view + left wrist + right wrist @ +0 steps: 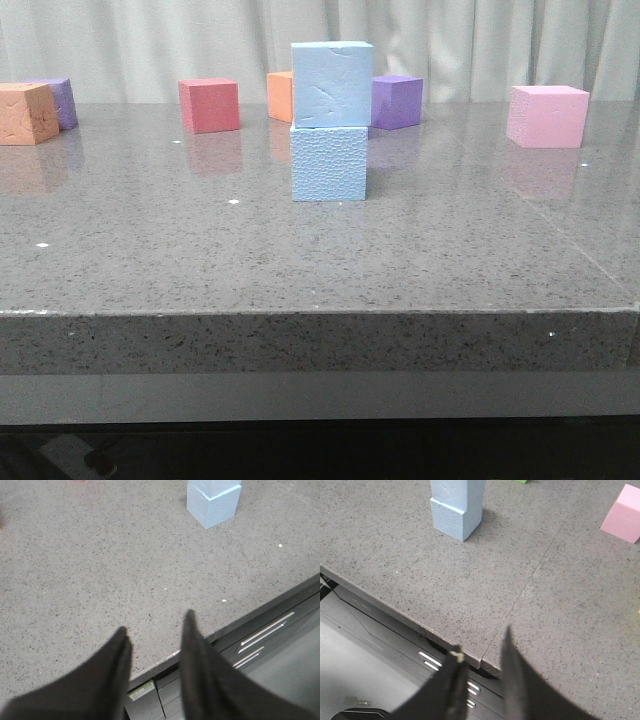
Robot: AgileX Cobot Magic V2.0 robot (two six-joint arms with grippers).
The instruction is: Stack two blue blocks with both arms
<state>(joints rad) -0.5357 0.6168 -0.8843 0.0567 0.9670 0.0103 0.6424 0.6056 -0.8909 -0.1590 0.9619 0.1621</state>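
Two pale sky-blue blocks stand stacked in the middle of the table: the upper block (332, 84) rests on the lower block (329, 164), turned slightly. The stack also shows in the left wrist view (213, 502) and in the right wrist view (457, 507). My left gripper (155, 622) is open and empty, over the table's front edge, well back from the stack. My right gripper (482, 642) is open and empty, also over the front edge, far from the stack. Neither gripper shows in the front view.
Other cubes stand along the back: orange (27, 113) and purple (60, 102) at far left, red (209, 105), orange (281, 96) and purple (397, 101) behind the stack, pink (547, 116) at right, also in the right wrist view (625, 514). The table's front edge (320, 315) is near.
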